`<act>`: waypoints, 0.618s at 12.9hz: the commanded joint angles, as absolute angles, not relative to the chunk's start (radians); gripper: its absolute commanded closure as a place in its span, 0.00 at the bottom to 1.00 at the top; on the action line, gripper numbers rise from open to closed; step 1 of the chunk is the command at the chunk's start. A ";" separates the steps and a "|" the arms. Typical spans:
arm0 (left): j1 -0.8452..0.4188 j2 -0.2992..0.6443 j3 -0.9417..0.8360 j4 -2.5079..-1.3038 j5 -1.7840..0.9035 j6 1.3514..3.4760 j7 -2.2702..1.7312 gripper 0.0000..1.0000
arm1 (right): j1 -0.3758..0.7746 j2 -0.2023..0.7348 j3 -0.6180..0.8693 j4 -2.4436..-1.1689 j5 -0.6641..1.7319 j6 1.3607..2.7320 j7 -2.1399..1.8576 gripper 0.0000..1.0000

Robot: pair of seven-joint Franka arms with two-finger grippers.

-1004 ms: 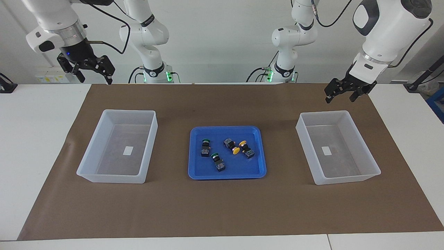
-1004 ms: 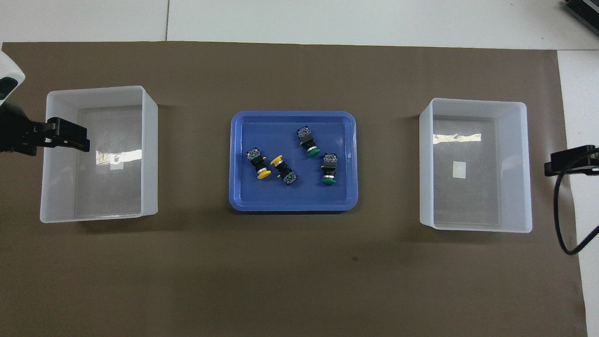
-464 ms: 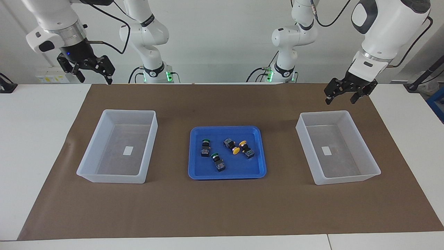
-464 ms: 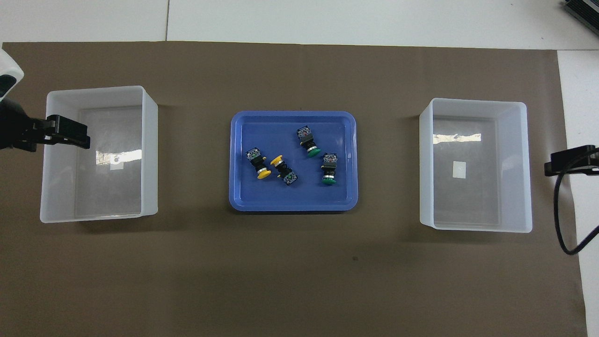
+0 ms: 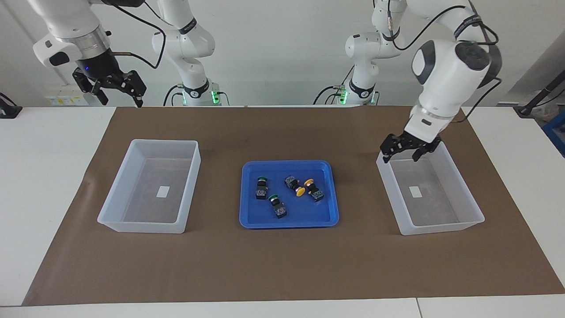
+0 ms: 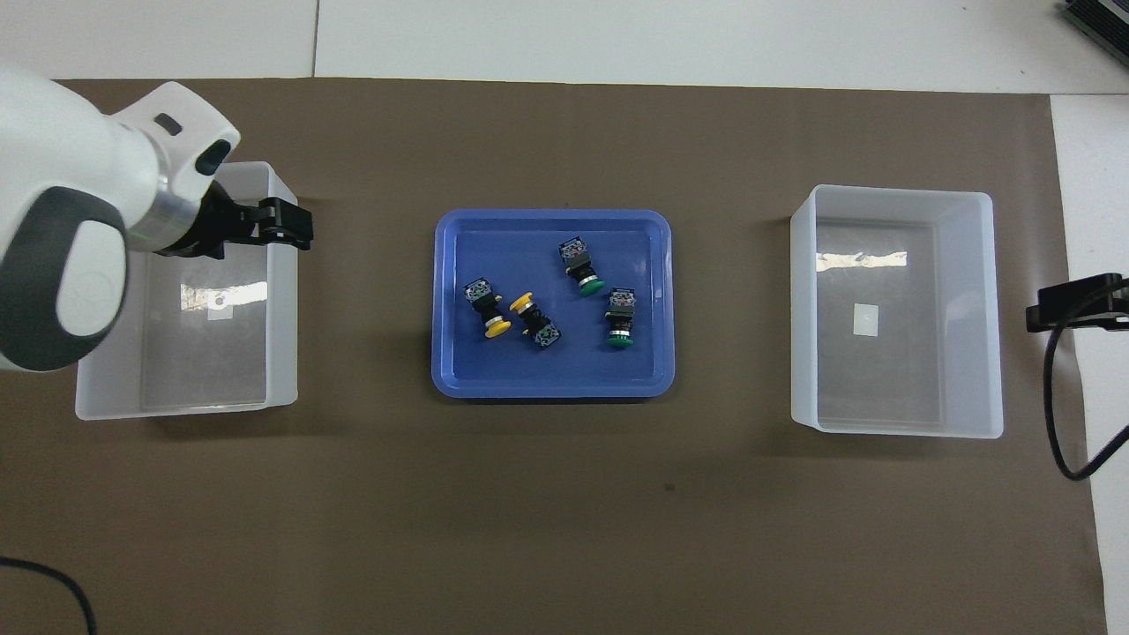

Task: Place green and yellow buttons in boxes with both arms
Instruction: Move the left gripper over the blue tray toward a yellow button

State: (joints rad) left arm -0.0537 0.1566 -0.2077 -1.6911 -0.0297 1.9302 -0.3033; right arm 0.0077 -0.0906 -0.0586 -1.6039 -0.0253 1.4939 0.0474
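Observation:
Two green buttons and two yellow buttons lie on their sides in the blue tray. In the overhead view the greens and the yellows show there too. One box stands toward the left arm's end, the other box toward the right arm's end; both hold only a white label. My left gripper is open and empty over its box's tray-side rim. My right gripper is open, empty and high near its end of the table.
A brown mat covers the middle of the white table. The tray lies midway between the boxes. A black cable hangs below the right gripper at the mat's edge.
My left arm has swung down and inward, from above the mat's edge to over its box's rim on the tray side. The right arm has barely moved. The buttons have not moved.

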 commanded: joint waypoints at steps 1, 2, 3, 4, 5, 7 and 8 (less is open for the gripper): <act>-0.135 0.141 -0.196 -1.819 -0.037 2.104 -0.469 0.00 | 0.005 -0.106 -0.052 -1.615 -0.028 1.493 0.057 0.00; -0.155 0.146 -0.196 -1.860 -0.052 2.181 -0.527 0.00 | 0.005 -0.106 -0.052 -1.615 -0.028 1.493 0.057 0.00; -0.199 0.167 -0.193 -1.893 -0.055 2.250 -0.605 0.00 | 0.005 -0.106 -0.052 -1.615 -0.028 1.493 0.057 0.00; -0.236 0.222 -0.193 -1.894 -0.055 2.294 -0.691 0.00 | 0.005 -0.106 -0.052 -1.615 -0.028 1.493 0.057 0.00; -0.273 0.269 -0.192 -1.896 -0.055 2.350 -0.766 0.00 | 0.005 -0.106 -0.052 -1.615 -0.028 1.493 0.057 0.00; -0.311 0.346 -0.190 -1.896 -0.054 2.429 -0.900 0.00 | 0.005 -0.106 -0.052 -1.615 -0.028 1.493 0.057 0.00; -0.316 0.368 -0.190 -1.899 -0.052 2.462 -0.938 0.00 | 0.005 -0.106 -0.052 -1.615 -0.028 1.493 0.057 0.00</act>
State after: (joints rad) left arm -0.2921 0.3200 -0.2092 -1.9027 -0.0422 2.4000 -0.8619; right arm 0.0077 -0.0906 -0.0586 -1.6039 -0.0253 1.4939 0.0474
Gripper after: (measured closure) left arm 0.000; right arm 0.000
